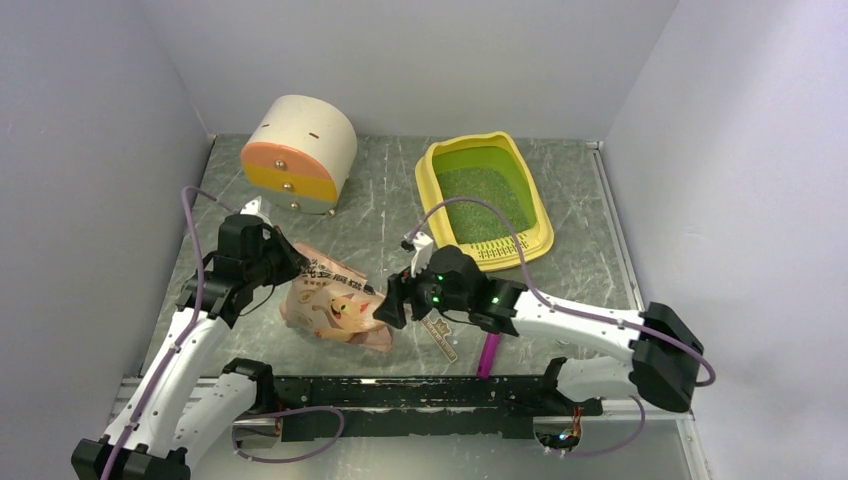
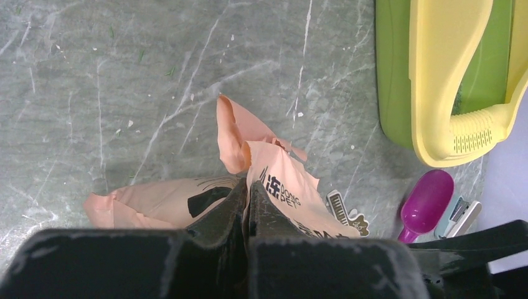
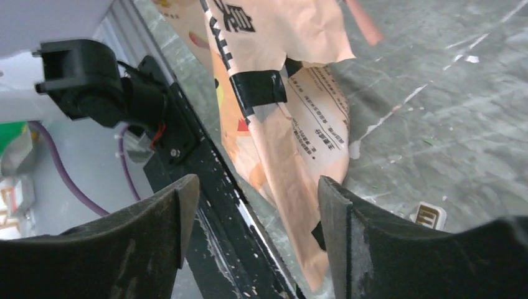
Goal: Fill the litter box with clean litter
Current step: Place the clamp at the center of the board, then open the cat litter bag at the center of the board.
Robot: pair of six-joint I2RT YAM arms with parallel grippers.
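Grey marbled desk [image 1: 390,215], streaked with white scratches.
Cylindrical container [image 1: 300,155]: cream body, front banded orange and yellow with small knobs; far left of desk.
Pink printed bag [image 1: 335,310]: crumpled, cartoon cat, dark lettering, black tape patch; near centre.
Magenta scoop [image 2: 428,200]: right of bag.
Small printed card [image 2: 339,205]: between bag and scoop.

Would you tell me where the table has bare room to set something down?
Bare table lies between the cream container and the litter box, and between the litter box and right arm. Crowded: front centre, around the bag and scoop.
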